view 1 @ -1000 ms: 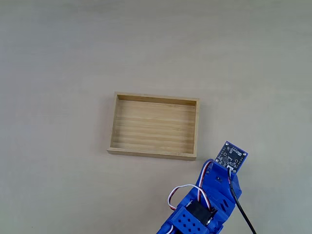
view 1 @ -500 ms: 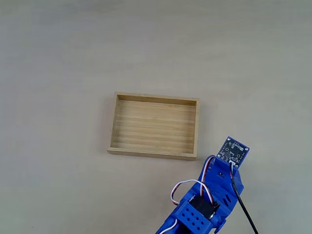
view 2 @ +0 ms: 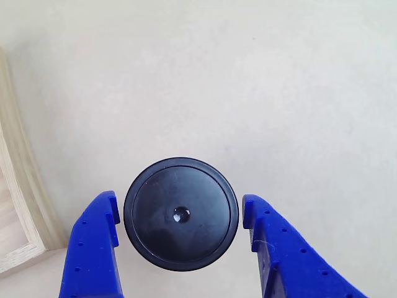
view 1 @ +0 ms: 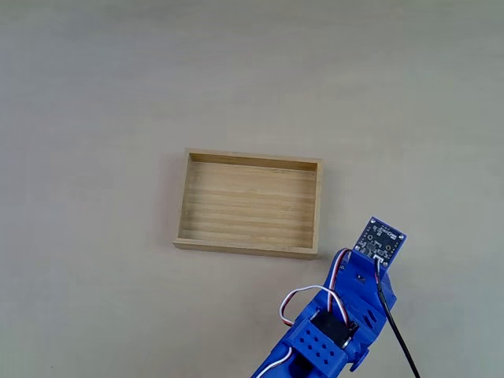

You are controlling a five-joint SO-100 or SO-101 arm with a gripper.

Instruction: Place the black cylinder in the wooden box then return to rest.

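1. pale, matte table point(view 1: 94, 94) spreads under everything in the fixed view, plain and light grey-beige.
2. the wooden box point(view 1: 249, 204) lies flat on that table, a shallow light-wood tray with low walls and a striped floor bare of any object.
3. below and to the right of the wooden box in the fixed view, the blue arm point(view 1: 335, 331) reaches up from the bottom edge, carrying a small dark circuit board point(view 1: 383, 237) at its tip, just off the box's lower right corner.
4. red and white wires point(view 1: 307, 303) loop over the arm's body, and a black cable point(view 1: 394, 335) trails down beside it.
5. in the other view, the black cylinder point(view 2: 180, 214) stands upright on the table to the right of the wooden box's corner point(view 2: 22, 211), apart from it, with a tiny dot at the centre of its round top.
6. the gripper point(view 2: 180, 218) straddles the cylinder, one blue finger point(view 2: 93, 248) on either side.
7. the jaws are spread slightly wider than the cylinder; the left finger looks almost against its rim, while a thin gap shows on the right, so nothing is clamped.
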